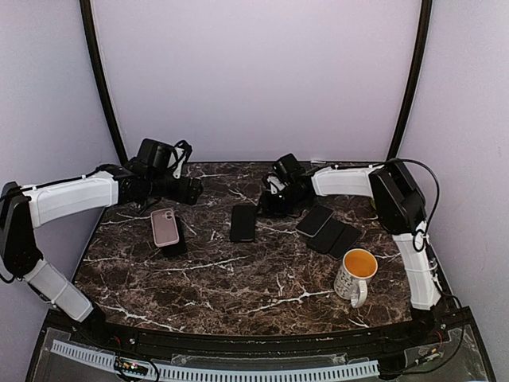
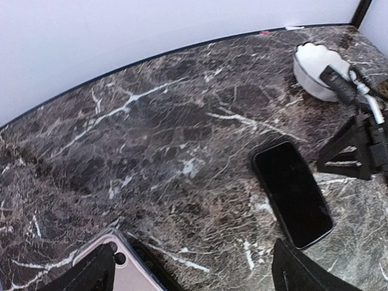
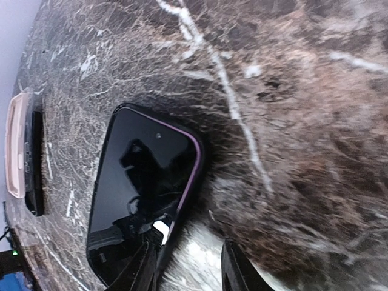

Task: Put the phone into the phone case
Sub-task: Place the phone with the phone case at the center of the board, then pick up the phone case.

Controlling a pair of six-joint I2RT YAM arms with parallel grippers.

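Observation:
A black phone [image 1: 243,223] lies screen up mid-table, seated inside a dark case with a thin purple rim [image 3: 193,163]. My right gripper [image 1: 270,203] hovers low at its far right corner, open. One finger [image 3: 142,270] is over the glass and the other [image 3: 233,270] is over the marble, with the phone's edge between them. My left gripper [image 1: 189,189] is open wide above bare marble [image 2: 191,267], between the black phone [image 2: 293,191] and a pink phone [image 2: 124,273] case.
The pink phone [image 1: 165,228] case rests on a black case at the left. Several black cases [image 1: 330,231] lie to the right. An orange-filled mug [image 1: 355,274] stands front right. The right arm's white link [image 2: 315,70] shows in the left wrist view. Purple walls enclose the table.

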